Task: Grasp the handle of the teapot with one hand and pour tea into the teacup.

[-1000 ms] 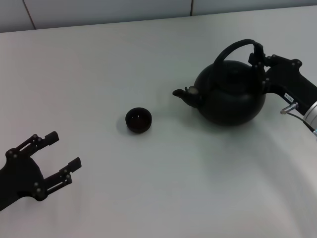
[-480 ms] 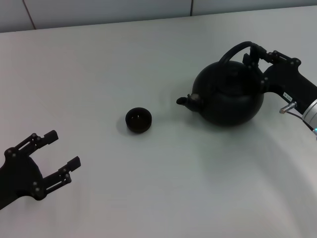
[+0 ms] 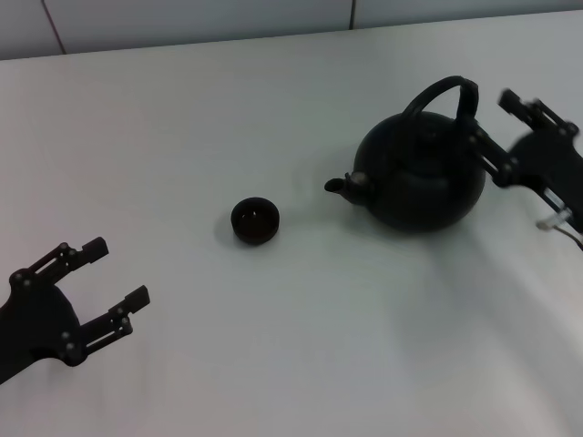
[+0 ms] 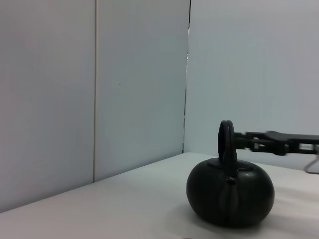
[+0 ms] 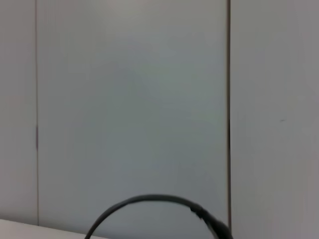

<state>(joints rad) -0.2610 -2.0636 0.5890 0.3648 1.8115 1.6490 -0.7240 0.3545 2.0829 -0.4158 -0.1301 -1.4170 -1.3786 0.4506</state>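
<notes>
Teapot (image 3: 422, 177) stands beside open right end effector (image 3: 496, 126)

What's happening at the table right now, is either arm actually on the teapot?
Neither arm holds the teapot now. It stands upright on the white table, spout toward the small teacup on the robot's left. The right gripper sits open just beside the handle, fingers spread and off the hoop, though a second ago it was clamped on it. So it has let go. The left gripper is open too, parked over the table's left side, far from both items.
</notes>
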